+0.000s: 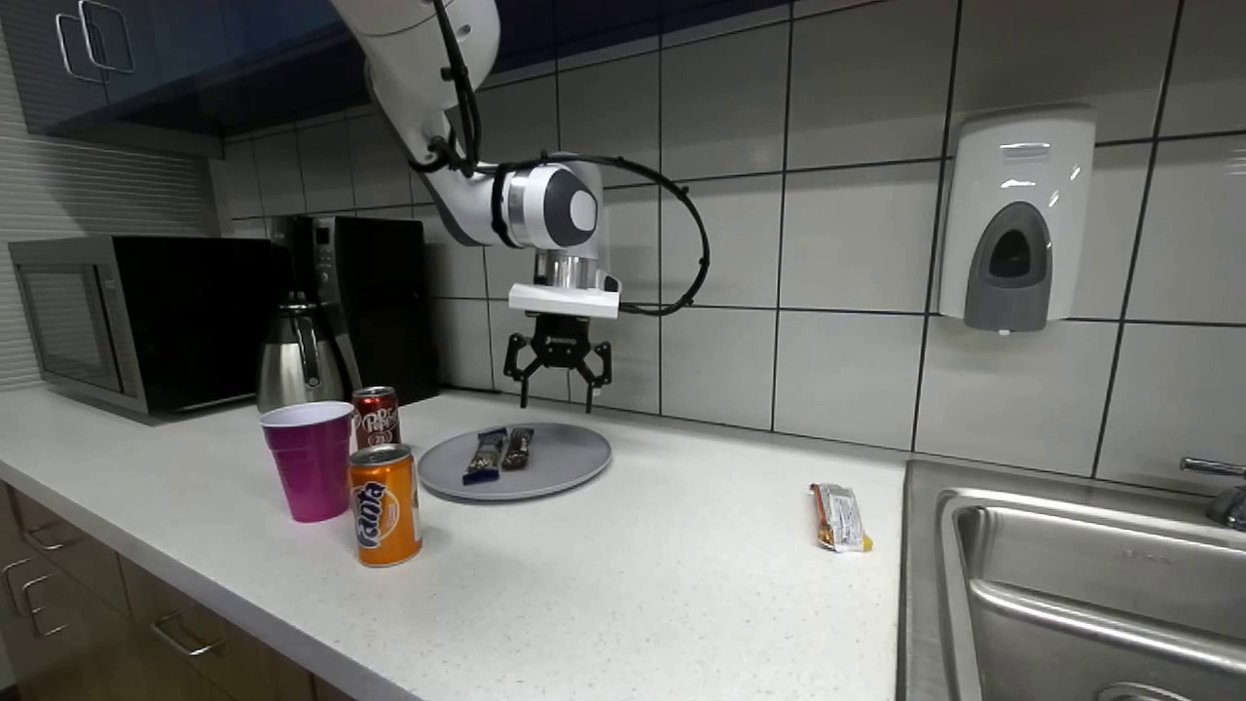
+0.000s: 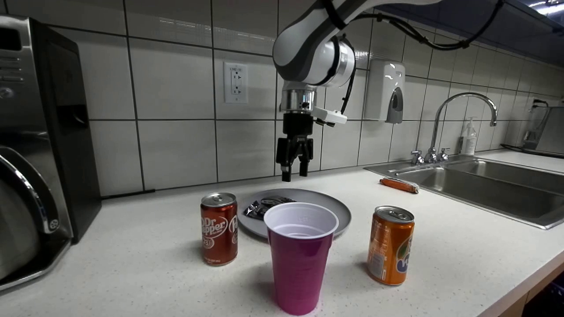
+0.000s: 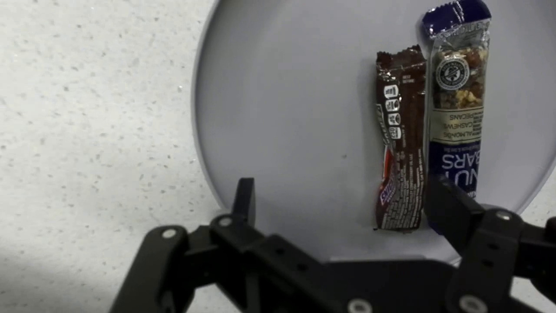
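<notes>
The gripper [image 1: 557, 405] hangs above the plate [image 3: 286, 113], its jaws well apart with nothing between them. On that plate a brown Snickers bar [image 3: 402, 143] and a nut bar [image 3: 458, 100] lie side by side, so close that I cannot tell whether they touch. That is where I see the most trouble: in the wrist view both sit toward one side of the gap, and a finger [image 3: 454, 213] covers part of the nut bar, so a straight drop from here might press a fingertip onto its wrapper instead of passing beside it. Gripping either bar could drag its neighbour along, since there is hardly any room between the two. The wrappers look slick and crinkled, so a shallow pinch could slip. A hard landing on the plate's edge might tilt it or skid it across the counter [image 1: 662, 604]. A low swing toward the purple cup [image 2: 302, 264] could topple it, as its base narrows, and it stands close to the Dr Pepper can [image 2: 219, 233] and the Fanta can [image 1: 384, 506]. The orange packet [image 1: 842, 516] near the sink [image 1: 930, 584] looks least at risk, being well apart from the gripper.
</notes>
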### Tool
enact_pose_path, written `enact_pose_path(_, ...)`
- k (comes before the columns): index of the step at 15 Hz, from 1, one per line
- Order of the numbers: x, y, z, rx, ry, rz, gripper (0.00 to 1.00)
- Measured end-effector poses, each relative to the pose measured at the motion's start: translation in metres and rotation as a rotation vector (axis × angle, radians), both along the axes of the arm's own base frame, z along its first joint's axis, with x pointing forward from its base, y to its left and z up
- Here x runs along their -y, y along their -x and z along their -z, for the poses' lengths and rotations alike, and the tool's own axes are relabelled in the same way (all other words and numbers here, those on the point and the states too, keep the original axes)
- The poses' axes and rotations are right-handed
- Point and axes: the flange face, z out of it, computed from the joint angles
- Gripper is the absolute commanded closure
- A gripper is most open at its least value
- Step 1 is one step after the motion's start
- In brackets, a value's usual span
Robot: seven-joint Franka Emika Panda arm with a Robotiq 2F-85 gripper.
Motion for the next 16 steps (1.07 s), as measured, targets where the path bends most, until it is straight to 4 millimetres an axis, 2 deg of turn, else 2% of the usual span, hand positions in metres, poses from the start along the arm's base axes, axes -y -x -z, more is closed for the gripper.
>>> enact_pose_path(8, 0.062, 0.009, -0.017, 0.0, 0.027, 0.048, 0.0)
enact_pose_path(16, 0.121, 0.031, -0.026, -0.022, 0.047, 0.045, 0.0)
